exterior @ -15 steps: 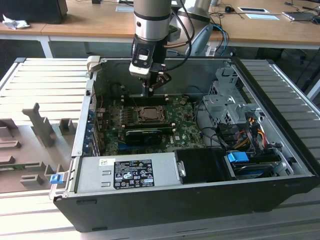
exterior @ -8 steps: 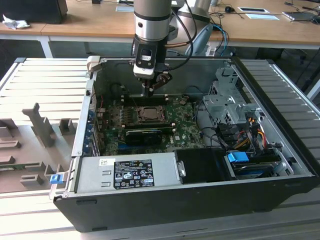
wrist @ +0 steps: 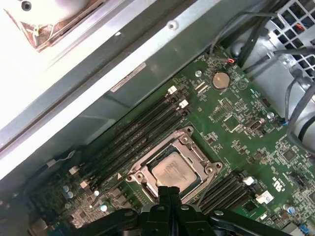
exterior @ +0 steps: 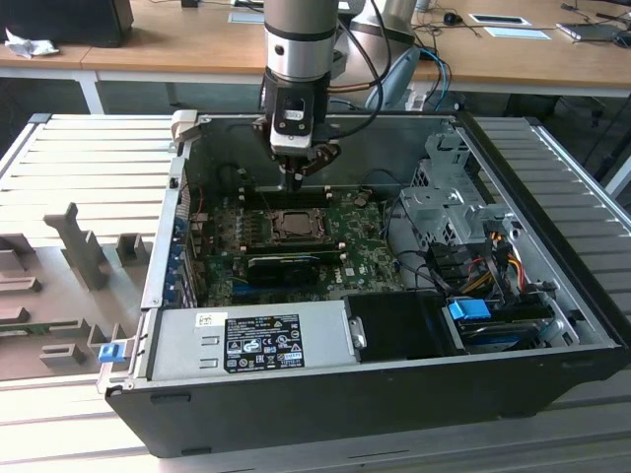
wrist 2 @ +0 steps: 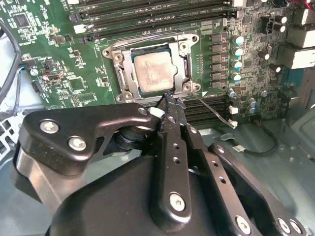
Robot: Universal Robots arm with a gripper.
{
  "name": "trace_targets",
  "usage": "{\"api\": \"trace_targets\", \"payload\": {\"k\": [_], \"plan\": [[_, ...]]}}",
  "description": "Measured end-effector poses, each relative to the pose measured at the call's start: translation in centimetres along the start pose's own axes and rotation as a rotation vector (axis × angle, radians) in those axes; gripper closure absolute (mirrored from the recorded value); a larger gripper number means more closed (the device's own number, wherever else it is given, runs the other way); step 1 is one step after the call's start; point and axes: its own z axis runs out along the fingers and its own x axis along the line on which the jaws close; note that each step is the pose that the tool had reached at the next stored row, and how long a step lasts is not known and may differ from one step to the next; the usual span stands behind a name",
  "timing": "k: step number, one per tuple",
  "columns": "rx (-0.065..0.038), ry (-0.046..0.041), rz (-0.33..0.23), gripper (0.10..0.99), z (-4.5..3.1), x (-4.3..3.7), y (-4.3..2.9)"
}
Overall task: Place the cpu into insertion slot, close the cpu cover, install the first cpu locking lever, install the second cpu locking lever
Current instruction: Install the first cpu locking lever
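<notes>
Closed, seemingly empty gripper (wrist 2: 170, 100) poised at insertion slot (wrist 2: 114, 55) rim. Inside, cpu (wrist 2: 154, 71) seated beneath cpu cover (wrist 2: 183, 64): light, rigid, fragile; likely best held by edges.

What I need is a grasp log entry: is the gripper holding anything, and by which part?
Nothing seems held: the gripper has its fingers shut together, tips at the edge of the cpu cover.

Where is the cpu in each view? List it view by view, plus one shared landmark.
Exterior view: the cpu lies mid-board, under the gripper.
Second wrist view: the cpu lies just beyond the gripper.
First wrist view: the cpu is likewise just beyond the gripper.
Shared landmark: the cpu cover framing it.
</notes>
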Motion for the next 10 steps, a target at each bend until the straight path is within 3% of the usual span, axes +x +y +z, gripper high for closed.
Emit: {"api": "trace_targets", "payload": {"k": [10], "plan": [[0.002,0.0026,-0.086,0.98,0.01,0.0,0.0]]}}
